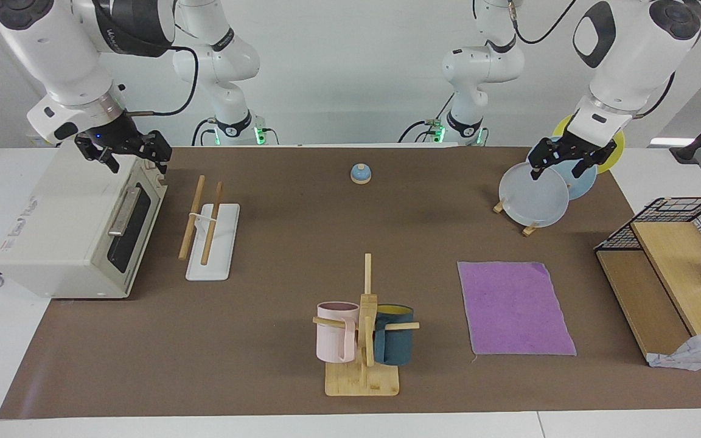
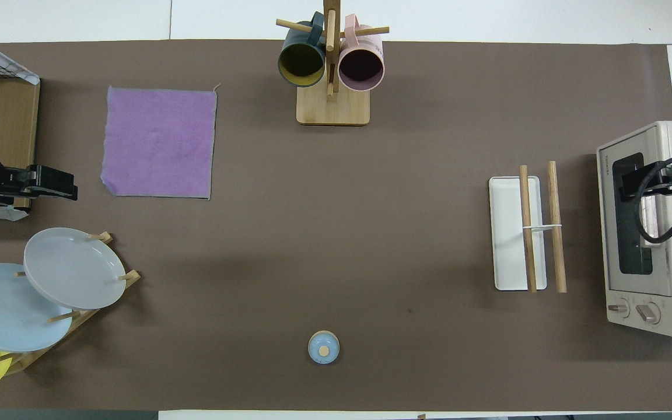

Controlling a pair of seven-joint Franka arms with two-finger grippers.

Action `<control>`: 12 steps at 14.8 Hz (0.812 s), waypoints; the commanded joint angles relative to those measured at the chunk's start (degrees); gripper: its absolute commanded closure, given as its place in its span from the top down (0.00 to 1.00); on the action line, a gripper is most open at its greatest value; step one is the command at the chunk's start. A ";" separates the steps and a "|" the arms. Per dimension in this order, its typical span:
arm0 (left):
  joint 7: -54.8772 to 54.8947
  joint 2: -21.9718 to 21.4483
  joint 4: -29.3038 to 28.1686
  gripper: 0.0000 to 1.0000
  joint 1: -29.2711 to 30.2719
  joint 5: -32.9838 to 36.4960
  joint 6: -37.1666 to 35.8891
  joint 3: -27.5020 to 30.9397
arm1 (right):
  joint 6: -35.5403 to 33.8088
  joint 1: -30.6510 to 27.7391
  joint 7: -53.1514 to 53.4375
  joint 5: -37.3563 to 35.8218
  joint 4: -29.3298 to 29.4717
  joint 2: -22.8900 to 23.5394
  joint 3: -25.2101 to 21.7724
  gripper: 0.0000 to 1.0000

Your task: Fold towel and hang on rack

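Towel [image 1: 513,307] flat and unfolded on the worktop [image 1: 289,243]; both arms wait, raised.

The towel lies purple face up toward the left arm's end, farther from the robots than the plate stand [image 1: 536,191] and beside the mug tree [image 1: 364,331]. The rack [image 1: 210,234] stands toward the right arm's end, just beside the toaster oven [image 1: 76,234], its two rods bare. A small blue bell [image 1: 361,174] sits near the robots, mid-worktop. The left gripper [image 1: 560,164] hangs beside the plates, its fingers spread apart and holding nothing. The right gripper [image 1: 134,159] hangs over the oven's top edge, fingers likewise parted and empty. Neither touches towel or rack.
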 commanded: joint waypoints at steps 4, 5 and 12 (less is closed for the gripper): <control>0.52 -0.85 -0.79 1.00 0.48 -0.19 0.16 -0.03 | 0.06 -0.53 -1.11 -0.15 -0.97 -1.05 0.30 1.00; 0.52 -0.85 -0.79 1.00 0.58 -0.19 -0.19 -0.03 | 0.06 -0.53 -1.11 -0.15 -0.97 -1.05 0.30 1.00; -0.18 -1.73 -5.87 1.00 1.10 -0.27 5.67 -0.02 | 0.06 -0.53 -1.11 -0.15 -0.97 -1.05 0.30 1.00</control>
